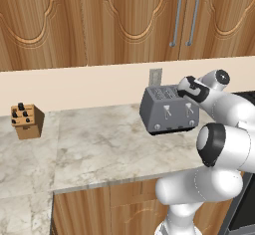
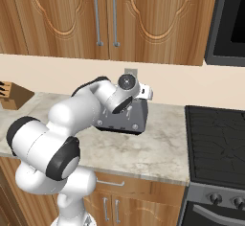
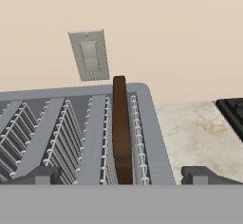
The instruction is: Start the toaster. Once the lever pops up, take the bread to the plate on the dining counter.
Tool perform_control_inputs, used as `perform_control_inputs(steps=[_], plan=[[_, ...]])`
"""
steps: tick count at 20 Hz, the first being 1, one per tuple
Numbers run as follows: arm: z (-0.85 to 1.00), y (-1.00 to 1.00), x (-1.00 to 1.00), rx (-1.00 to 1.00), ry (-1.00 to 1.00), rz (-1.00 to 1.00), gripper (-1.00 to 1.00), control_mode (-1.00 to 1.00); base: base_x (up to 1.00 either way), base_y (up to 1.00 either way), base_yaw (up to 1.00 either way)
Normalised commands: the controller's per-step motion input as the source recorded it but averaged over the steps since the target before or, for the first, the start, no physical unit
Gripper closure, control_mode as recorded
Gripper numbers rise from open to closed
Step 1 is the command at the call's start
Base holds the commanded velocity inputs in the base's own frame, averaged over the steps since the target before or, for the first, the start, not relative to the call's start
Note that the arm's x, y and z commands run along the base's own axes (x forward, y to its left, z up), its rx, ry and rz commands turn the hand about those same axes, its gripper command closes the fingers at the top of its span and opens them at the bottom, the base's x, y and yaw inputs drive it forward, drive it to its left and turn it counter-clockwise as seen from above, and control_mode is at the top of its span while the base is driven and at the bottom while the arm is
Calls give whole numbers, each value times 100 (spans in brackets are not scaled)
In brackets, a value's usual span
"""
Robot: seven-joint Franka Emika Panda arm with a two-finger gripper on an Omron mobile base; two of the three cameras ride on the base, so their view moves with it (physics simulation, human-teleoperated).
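- Claw: we log it spread wide, empty, straddling the slice.
- Bread: upright between the tips, in the toaster's end slot; we judge it light, stiff, crumbly. Pinch the protruding top edge.

The toaster stands on the worktop, pushed back near the wall. Directly behind it, at twelve o'clock, a light switch sits on the wall just above worktop level. The bread stands upright in the toaster's slot nearest three o'clock, its top edge poking above the rim. My end effector hangs over the toaster's top, a fingertip on either side of that slot. Far off at nine o'clock a knife block stands on the worktop. At three o'clock lies the stove, apparently flush against the worktop's end. Wall cabinets hang overhead.
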Motion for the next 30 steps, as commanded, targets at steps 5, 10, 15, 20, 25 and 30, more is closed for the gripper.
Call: perform_control_inputs(steps=[5, 10, 15, 20, 25, 30], plan=[[0, 0, 0, 0, 0, 0, -100, -100, 0, 0, 0], [0, 0, 0, 0, 0, 0, -100, -100, 0, 0, 0], [0, 0, 0, 0, 0, 0, -100, -100, 0, 0, 0], [0, 0, 0, 0, 0, 0, -100, -100, 0, 0, 0], [0, 0, 0, 0, 0, 0, -100, -100, 0, 0, 0], [0, 0, 0, 0, 0, 0, -100, -100, 0, 0, 0]])
